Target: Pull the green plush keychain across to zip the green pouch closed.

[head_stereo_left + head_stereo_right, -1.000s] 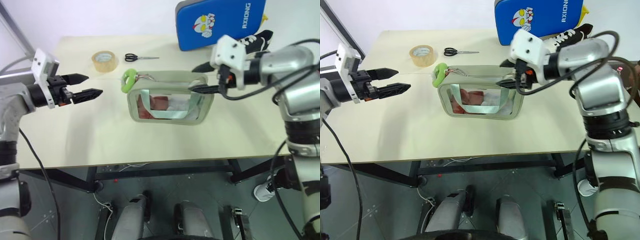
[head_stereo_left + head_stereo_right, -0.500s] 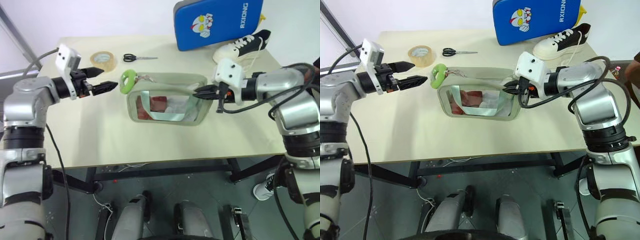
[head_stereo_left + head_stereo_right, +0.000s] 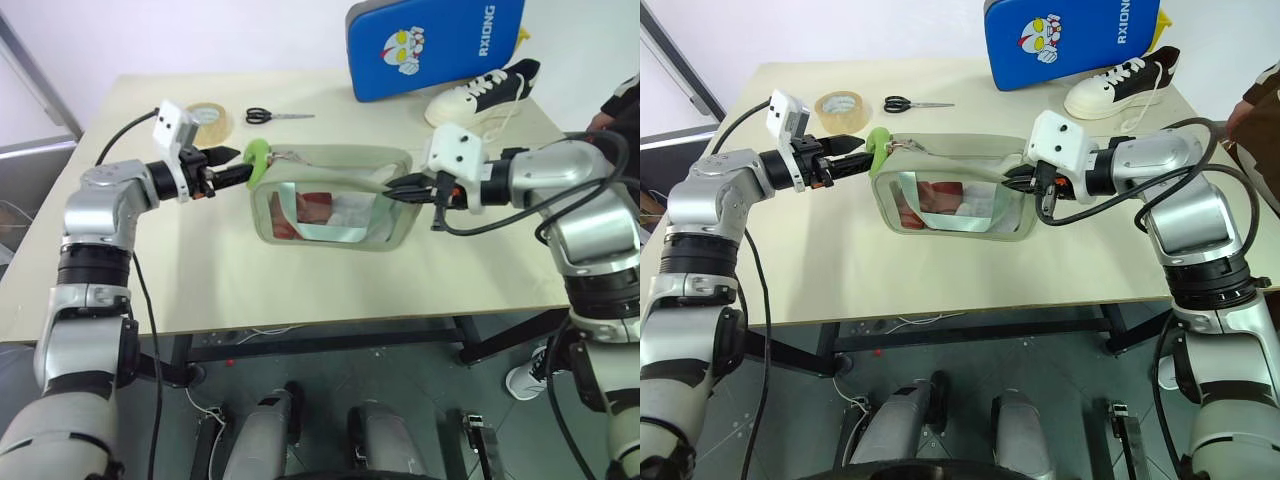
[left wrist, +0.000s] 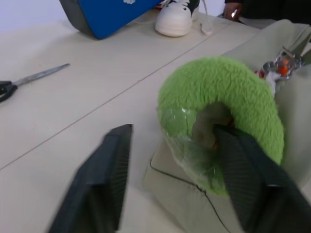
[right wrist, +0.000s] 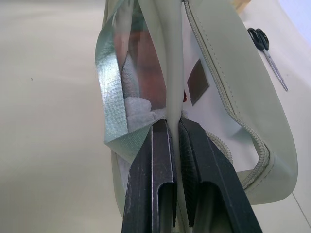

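Mid-frame sat the green pouch (image 3: 330,200), red-white contents behind clear window; right gripper (image 3: 393,190) pinched its edge, left gripper (image 4: 175,160) straddled fuzzy green plush keychain (image 4: 223,116), half-closed.

Silver-grey jointed arms, black cables looped alongside, white camera blocks at wrists, black ridged fingers (image 4: 104,179), apparently textured inside.
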Available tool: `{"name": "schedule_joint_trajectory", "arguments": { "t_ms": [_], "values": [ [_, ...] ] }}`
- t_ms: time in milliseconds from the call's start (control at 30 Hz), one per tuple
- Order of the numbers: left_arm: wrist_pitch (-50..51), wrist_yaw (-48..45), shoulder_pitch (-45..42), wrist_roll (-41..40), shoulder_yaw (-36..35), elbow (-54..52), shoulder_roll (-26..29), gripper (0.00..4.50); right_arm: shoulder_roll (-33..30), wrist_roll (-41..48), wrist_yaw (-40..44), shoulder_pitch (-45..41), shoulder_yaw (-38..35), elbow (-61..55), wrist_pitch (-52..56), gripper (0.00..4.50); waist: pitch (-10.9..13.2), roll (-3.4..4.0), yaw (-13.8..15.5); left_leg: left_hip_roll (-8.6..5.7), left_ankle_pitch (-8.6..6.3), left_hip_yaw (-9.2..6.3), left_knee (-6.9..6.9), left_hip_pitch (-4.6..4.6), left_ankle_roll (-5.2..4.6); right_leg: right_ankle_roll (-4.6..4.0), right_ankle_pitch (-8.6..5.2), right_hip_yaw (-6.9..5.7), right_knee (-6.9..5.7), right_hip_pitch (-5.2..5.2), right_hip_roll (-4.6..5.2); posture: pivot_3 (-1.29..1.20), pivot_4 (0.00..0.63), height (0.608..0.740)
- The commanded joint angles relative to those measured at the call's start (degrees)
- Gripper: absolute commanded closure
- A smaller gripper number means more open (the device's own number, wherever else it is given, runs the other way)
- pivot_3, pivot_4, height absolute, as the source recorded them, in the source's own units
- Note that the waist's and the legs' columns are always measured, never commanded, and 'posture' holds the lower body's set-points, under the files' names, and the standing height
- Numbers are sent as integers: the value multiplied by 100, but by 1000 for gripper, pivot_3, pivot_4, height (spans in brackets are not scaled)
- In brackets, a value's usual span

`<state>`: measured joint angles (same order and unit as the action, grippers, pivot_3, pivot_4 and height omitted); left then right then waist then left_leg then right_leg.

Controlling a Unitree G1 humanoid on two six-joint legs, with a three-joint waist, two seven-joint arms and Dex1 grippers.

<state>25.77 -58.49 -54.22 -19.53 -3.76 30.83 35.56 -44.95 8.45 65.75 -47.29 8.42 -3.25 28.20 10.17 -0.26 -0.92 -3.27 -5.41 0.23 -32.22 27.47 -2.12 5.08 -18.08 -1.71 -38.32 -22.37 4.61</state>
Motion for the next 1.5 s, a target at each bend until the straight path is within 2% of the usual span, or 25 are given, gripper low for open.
{"name": "schedule_joint_trajectory", "arguments": {
  "t_ms": [33,67,100,267,400,533,667,733,833,967,1133,1267,1367,1500],
  "values": [
    [38,-42,-172,-131,-211,-115,85,3785,78,25,-27,-125,27,-46,-66,4500,0,0,-3,0,0,0,0,-1,0,0,0,0,0,0,0,0,150,740],
    [52,-45,-166,-139,-214,-137,74,4228,84,26,-33,-135,25,-44,-68,4500,0,0,-3,0,0,0,0,-1,0,0,0,0,0,1,0,0,150,740],
    [59,-52,-163,-150,-217,-148,65,4371,92,24,-38,-148,27,-39,-67,4500,0,0,-3,0,0,0,0,-1,0,0,0,0,0,1,0,0,150,740],
    [4,-29,-255,-192,-248,-154,27,4371,108,9,-45,-176,12,-24,-56,4500,0,0,4,0,0,0,0,-1,0,1,0,0,0,1,-1,0,150,740],
    [216,96,-915,-497,-400,-276,-195,4371,97,-3,-80,-179,-22,-17,-51,4500,8,-13,28,0,1,-1,-6,3,0,1,1,-3,-4,-1,-4,0,150,740],
    [229,0,-871,-340,-2,-774,-426,4371,118,-20,-112,-197,-8,20,-60,4500,5,-9,26,-1,-1,-2,-13,1,-2,6,3,-4,8,9,-1,0,150,740],
    [-287,-30,-580,317,715,-1157,-503,4371,130,-33,-146,-184,-7,29,-68,4500,5,-9,22,-1,0,-1,-12,-2,-2,10,5,-3,1,15,-3,0,150,740],
    [-531,-22,-541,477,820,-1099,-512,4371,137,-37,-164,-183,1,43,-78,4500,5,-9,22,0,0,-1,-12,-2,-2,10,5,-3,-3,12,-5,0,150,740],
    [-745,137,-735,546,692,-857,-533,3474,133,-38,-163,-164,15,60,-103,4500,6,-9,29,0,0,-1,-13,1,-2,10,5,-3,-2,9,-5,0,150,740],
    [-570,-36,-990,523,603,-860,-184,1587,145,-46,-171,-180,26,104,-128,4500,6,-9,17,0,0,-2,-15,1,-2,10,5,-3,-2,9,-5,0,150,740],
    [-156,-661,-685,275,457,-1462,618,1587,152,-72,-170,-204,46,196,-206,4500,6,-9,1,0,0,-1,-4,0,-1,9,5,-1,-1,4,-5,0,150,740],
    [284,-1050,197,44,350,-2399,1267,1587,165,-72,-149,-221,67,260,-268,4500,5,-7,-9,0,-1,-2,-1,-5,0,8,4,-1,5,-2,-4,0,150,740],
    [391,-792,879,70,345,-2959,1289,1587,193,-65,-139,-233,92,278,-298,4500,4,-6,20,0,-1,-2,0,-8,0,4,2,0,7,-9,-1,0,150,740],
    [-5,-169,1196,512,507,-2943,954,1587,235,-58,-135,-252,105,247,-260,4500,3,-7,28,0,-2,-2,-2,-7,-1,-19,-5,-1,10,-8,1,0,150,740]
  ]
}}
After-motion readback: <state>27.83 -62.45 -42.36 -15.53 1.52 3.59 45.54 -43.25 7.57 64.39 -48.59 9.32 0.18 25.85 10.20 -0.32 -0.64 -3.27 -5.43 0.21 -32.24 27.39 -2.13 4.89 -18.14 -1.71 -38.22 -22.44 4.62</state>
